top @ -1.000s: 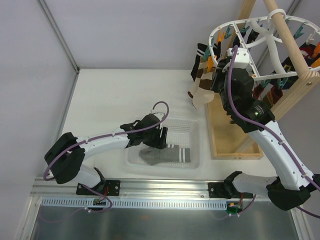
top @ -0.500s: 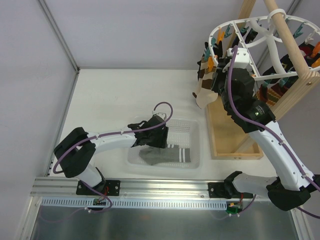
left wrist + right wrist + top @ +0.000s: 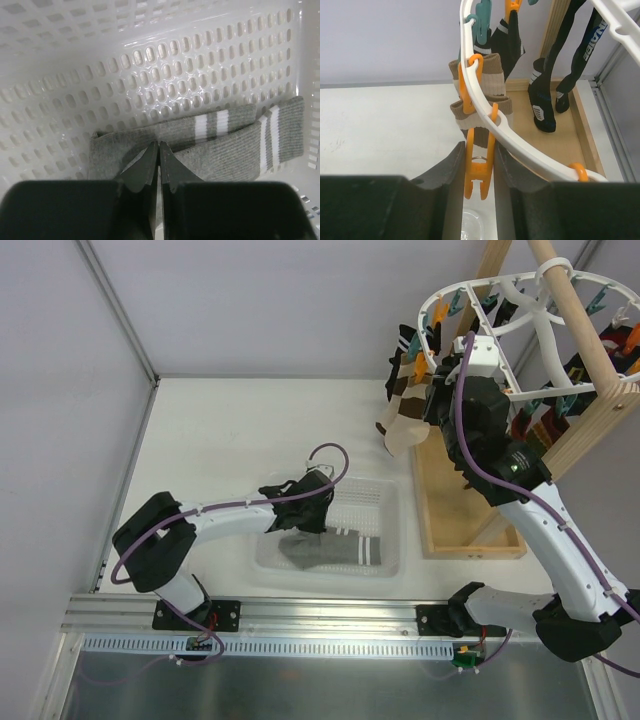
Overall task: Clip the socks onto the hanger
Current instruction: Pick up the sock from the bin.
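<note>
While the left gripper is resting, jaws together, on the socks in the basket, the right gripper is clamping an orange clip. The overlapping socks are risking a double pickup.

Grey socks bear white stripes; the basket and hanger are white, clips orange and teal.

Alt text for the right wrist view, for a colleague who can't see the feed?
The right gripper is closed on an orange clip hanging from the white hanger ring. Beige socks with brown cuffs are clipped just behind it; black socks hang farther back above a wooden base.
</note>
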You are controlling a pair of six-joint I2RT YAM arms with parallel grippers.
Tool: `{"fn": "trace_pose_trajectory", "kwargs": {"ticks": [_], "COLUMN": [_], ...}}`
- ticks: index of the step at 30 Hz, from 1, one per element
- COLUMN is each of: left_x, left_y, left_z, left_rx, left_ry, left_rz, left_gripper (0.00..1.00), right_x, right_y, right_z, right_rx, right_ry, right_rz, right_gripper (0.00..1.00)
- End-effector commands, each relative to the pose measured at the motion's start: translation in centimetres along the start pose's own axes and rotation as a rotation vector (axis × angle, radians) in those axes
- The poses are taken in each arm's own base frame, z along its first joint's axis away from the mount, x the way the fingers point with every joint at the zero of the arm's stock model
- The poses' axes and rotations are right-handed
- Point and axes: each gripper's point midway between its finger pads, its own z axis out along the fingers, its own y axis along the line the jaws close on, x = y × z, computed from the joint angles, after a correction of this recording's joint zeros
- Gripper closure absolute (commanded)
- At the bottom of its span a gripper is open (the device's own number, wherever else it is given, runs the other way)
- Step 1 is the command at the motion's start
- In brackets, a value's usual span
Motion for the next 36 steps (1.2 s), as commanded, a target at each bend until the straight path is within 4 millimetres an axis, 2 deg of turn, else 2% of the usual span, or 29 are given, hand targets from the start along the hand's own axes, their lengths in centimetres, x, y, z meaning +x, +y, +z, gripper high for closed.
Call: {"fn": "trace_pose_trajectory", "kwargs": {"ticks": [1, 6, 9, 12, 15, 18, 21, 22, 27, 28, 30, 31, 32, 35, 36], "left_x": [-3.9, -8.4, -10.1, -11.2, -11.6, -10.8, -9.2, -8.2, -5.7, -5.6, -5.4, -5.4, -5.5, -6.6, -7.4], "left_y": [-1.5, -1.8, -1.3, -0.7, 0.4, 1.6, 2.4, 3.0, 4.7, 4.9, 4.9, 4.8, 4.4, 2.9, 2.3], "left_z": [-2.8, -7.1, -9.5, -11.4, -12.4, -11.9, -10.8, -10.0, -7.5, -7.4, -7.4, -7.4, -7.8, -9.1, -9.7], "left_rx": [0.036, 0.075, 0.073, 0.064, 0.026, -0.007, -0.020, -0.033, -0.100, -0.108, -0.117, -0.116, -0.091, -0.028, -0.010], "left_ry": [-0.132, -0.291, -0.375, -0.440, -0.488, -0.479, -0.440, -0.414, -0.330, -0.323, -0.302, -0.298, -0.291, -0.299, -0.314], "left_rz": [0.039, 0.046, 0.041, 0.054, 0.055, 0.043, 0.024, 0.024, 0.024, 0.025, 0.038, 0.051, 0.070, 0.213, 0.236], "left_gripper": [1.00, 1.00, 1.00, 1.00, 1.00, 1.00, 1.00, 1.00, 0.99, 0.96, 0.70, 0.61, 0.43, 0.31, 0.30], "right_x": [-2.9, -3.1, -2.9, -2.7, -2.6, -2.7, -2.5, -2.4, -1.9, -1.8, -1.8, -1.8, -1.8, -1.9, -2.0], "right_y": [-1.1, -1.4, -1.5, -1.6, -1.8, -1.9, -1.7, -1.7, -1.3, -1.2, -1.2, -1.1, -1.1, -1.0, -1.0], "right_z": [-0.9, -1.4, -1.5, -1.7, -1.9, -2.1, -2.1, -1.9, -1.7, -1.6, -1.6, -1.6, -1.5, -1.5, -1.4], "right_rx": [0.017, 0.017, 0.017, 0.017, 0.017, 0.013, 0.006, 0.007, -0.005, -0.007, -0.008, -0.012, -0.010, -0.010, -0.011], "right_ry": [-0.087, -0.096, -0.096, -0.092, -0.098, -0.107, -0.099, -0.094, -0.081, -0.077, -0.071, -0.071, -0.067, -0.069, -0.070], "right_rz": [0.043, 0.055, 0.060, 0.062, 0.073, 0.080, 0.076, 0.073, 0.062, 0.061, 0.058, 0.056, 0.053, 0.051, 0.052], "right_gripper": [0.99, 0.99, 0.99, 0.99, 0.99, 0.99, 0.99, 0.99, 0.99, 0.99, 0.99, 0.99, 0.99, 0.99, 0.99]}}
